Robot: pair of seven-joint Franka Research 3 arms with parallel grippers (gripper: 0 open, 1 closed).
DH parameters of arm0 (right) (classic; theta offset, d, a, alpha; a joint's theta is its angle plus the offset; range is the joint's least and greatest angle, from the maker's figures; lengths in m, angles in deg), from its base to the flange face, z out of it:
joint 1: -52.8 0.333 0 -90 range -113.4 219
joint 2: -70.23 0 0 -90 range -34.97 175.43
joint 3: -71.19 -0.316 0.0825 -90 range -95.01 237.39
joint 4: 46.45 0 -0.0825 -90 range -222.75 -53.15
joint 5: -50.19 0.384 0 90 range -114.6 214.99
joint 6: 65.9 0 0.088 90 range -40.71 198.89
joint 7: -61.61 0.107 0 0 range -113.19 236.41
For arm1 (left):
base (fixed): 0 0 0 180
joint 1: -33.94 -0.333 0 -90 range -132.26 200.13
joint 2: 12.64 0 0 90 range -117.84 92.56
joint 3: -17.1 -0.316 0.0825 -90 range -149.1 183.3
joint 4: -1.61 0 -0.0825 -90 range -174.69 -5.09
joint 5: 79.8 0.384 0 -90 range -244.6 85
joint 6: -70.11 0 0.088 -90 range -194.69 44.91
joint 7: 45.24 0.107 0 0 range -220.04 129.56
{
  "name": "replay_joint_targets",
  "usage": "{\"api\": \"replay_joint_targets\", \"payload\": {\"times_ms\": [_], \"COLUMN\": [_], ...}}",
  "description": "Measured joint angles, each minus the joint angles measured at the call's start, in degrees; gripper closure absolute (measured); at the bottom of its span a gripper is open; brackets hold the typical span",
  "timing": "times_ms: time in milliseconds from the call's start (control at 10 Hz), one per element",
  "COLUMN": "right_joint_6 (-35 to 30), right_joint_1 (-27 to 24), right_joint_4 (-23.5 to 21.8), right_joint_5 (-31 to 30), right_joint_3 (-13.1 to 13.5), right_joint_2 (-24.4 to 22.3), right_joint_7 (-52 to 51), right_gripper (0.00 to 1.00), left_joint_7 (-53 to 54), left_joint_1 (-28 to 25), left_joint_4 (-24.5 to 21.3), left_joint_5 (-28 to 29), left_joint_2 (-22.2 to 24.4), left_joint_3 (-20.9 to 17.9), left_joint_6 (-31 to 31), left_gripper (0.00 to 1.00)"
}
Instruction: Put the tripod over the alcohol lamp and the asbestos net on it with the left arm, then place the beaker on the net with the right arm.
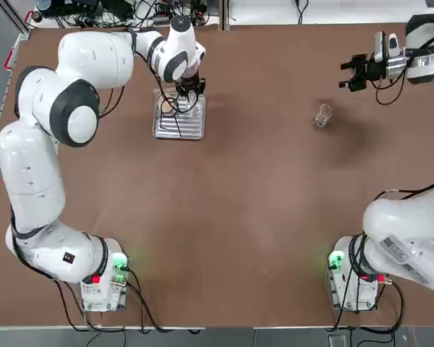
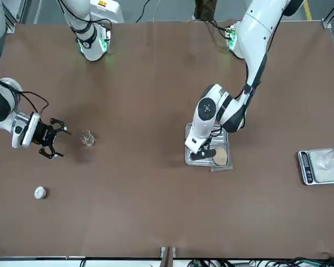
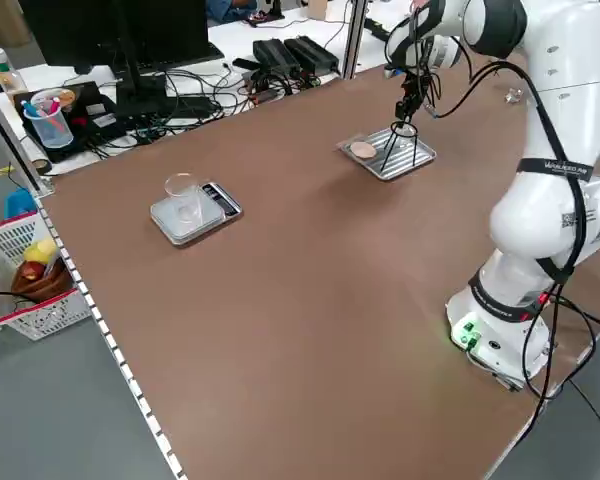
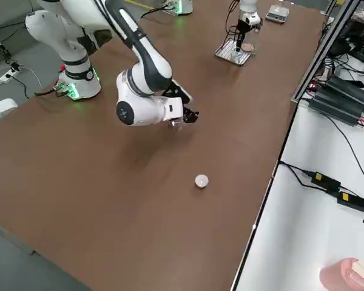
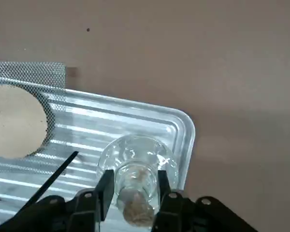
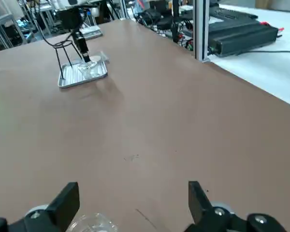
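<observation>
Left claw is down over the ribbed metal tray at eleven o'clock on the bench, its fingers round the alcohol lamp, which stands beside the tripod in the tray. The asbestos net lies on the tray's edge, beside the lamp. Out at two o'clock the right claw hangs released, fingers spread wide, just beside the beaker, not touching it. A small white capped cylinder sits well apart.
</observation>
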Motion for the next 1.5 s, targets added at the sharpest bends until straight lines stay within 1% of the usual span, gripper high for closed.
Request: {"api": "replay_joint_targets", "payload": {"times_ms": [100, 200, 400, 500, 600, 900, 1100, 1500], "right_joint_6": [-0.61, -0.62, -0.55, -0.57, -0.58, -0.57, -0.18, 0.42], "right_joint_1": [-2.19, -3.42, -5.85, -7.05, -7.86, -8.91, -9.26, -9.52], "right_joint_4": [-0.97, -1.8, -2.97, -3.07, -3.06, -2.76, -1.92, -0.54], "right_joint_5": [-0.29, -0.4, -0.54, -0.65, -1.0, -2.58, -2.9, -4.82], "right_joint_3": [-1.19, -1.58, -1.75, -1.78, -1.82, -2.64, -3.29, -3.43], "right_joint_2": [0.39, 1.01, 3.38, 4.76, 5.93, 8.32, 9.99, 13.46], "right_joint_7": [-1.85, -3.37, -6.31, -8.63, -11.07, -16.28, -16.48, -18.66], "right_gripper": [0.0, 0.0, 0.0, 0.0, 0.0, 0.0, 0.0, 0.0], "left_joint_7": [0.0, 0.0, -0.04, -0.06, -0.06, -0.01, 0.03, 0.01], "left_joint_1": [0.0, 0.02, 0.04, 0.06, 0.07, 0.01, -0.03, -0.46], "left_joint_4": [0.0, 0.0, 0.0, 0.0, 0.0, 0.0, 0.0, 0.25], "left_joint_5": [0.0, 0.0, 0.0, 0.01, 0.01, 0.01, 0.02, 0.02], "left_joint_2": [0.01, 0.01, 0.02, 0.03, 0.06, 0.07, 0.24, 0.34], "left_joint_3": [0.01, 0.05, 0.28, 0.38, 0.39, 0.39, 0.39, 0.37], "left_joint_6": [0.0, 0.0, 0.0, 0.01, 0.01, 0.05, 0.06, 0.04], "left_gripper": [0.56, 0.56, 0.56, 0.57, 0.6, 0.64, 0.7, 0.72]}}
